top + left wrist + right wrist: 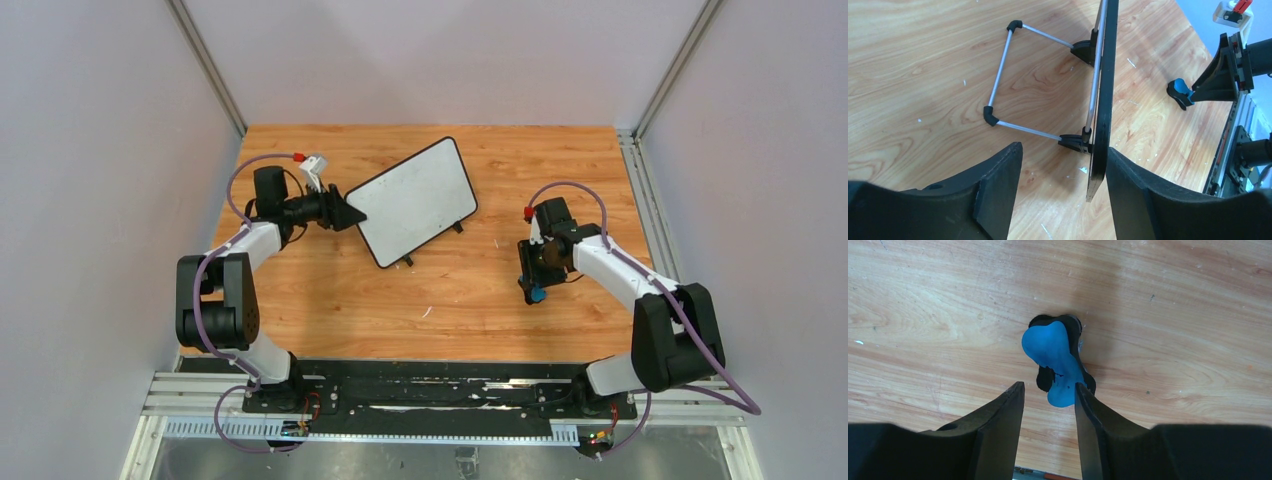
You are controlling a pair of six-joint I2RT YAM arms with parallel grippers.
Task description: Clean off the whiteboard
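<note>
Across the wooden surface [430, 300], the whiteboard [415, 200] stands toward the far middle, turned at an angle and leaning back on a wire stand [990, 115] with black corner pieces and small black feet. Its face looks white inside a thin black frame with rounded corners. Any writing on it is too faint and small to read from above.

Left of the whiteboard, the left arm [215, 300] reaches in toward its left edge. The left fingers [993, 195] are spread wide and straddle that edge. The board's black rim lies just against the finger on the right of the wrist view, while the other finger stands well clear of it on the stand side, so nothing is clamped.

Right of the whiteboard and well apart from it, the right arm [660, 330] bends down toward the surface. The right fingers [998, 435] stand partly open at the near end of a bone-shaped blue eraser [1053, 352] with a black felt underside, which sticks out past their tips on the wood.
</note>
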